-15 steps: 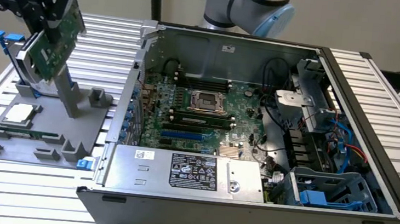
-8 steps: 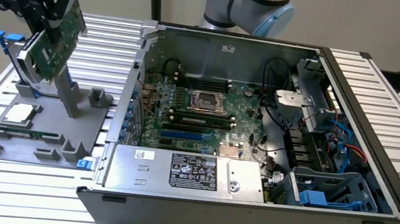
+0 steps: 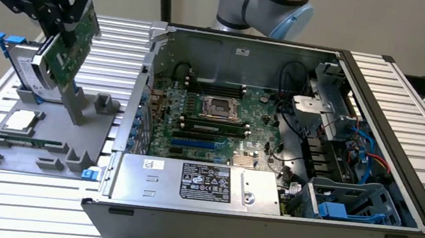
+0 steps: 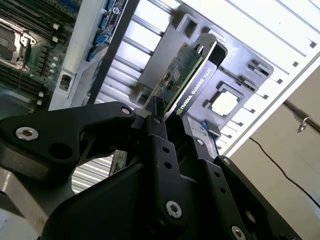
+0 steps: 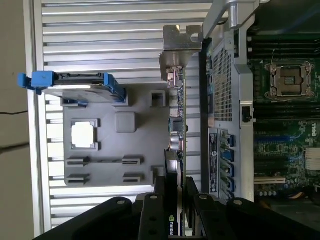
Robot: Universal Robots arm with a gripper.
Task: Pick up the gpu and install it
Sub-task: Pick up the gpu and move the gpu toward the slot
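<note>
1. low in the exterior view, the open case (image 3: 248, 233) sits on a slatted table (image 3: 17, 205), with a silver power supply (image 3: 190, 184) just inside its near wall.
2. past that, in the middle of the frame, the motherboard (image 3: 212, 119) lies flat in the case, with a bare socket (image 3: 217, 108) at its centre.
3. on the exterior view's left, a grey tray (image 3: 39, 137) rests on the table beside the case. it holds a square chip (image 3: 23, 121), with a memory stick (image 3: 27, 142) in front of it.
4. at the tray's far end stands a hard drive (image 3: 27, 60) with blue rails.
5. in the upper left of the exterior view, the gripper (image 3: 62, 20) holds the gpu (image 3: 75, 47) over the tray. the card is tilted and outside the case, with the hard drive just behind it.
6. in the second wrist view, the gripper (image 4: 172, 122) has its black fingers (image 4: 157, 132) pinching the gpu (image 4: 180, 70), one on each face.
7. in the first wrist view, the gpu (image 5: 177, 115) is seen edge-on between the tray (image 5: 145, 150) and the case wall (image 5: 220, 90). its silver bracket (image 5: 179, 47) is at the end away from the gripper (image 5: 175, 180).
8. farthest off, at top centre of the exterior view, the arm's base (image 3: 267, 4) stands behind the case.
</note>
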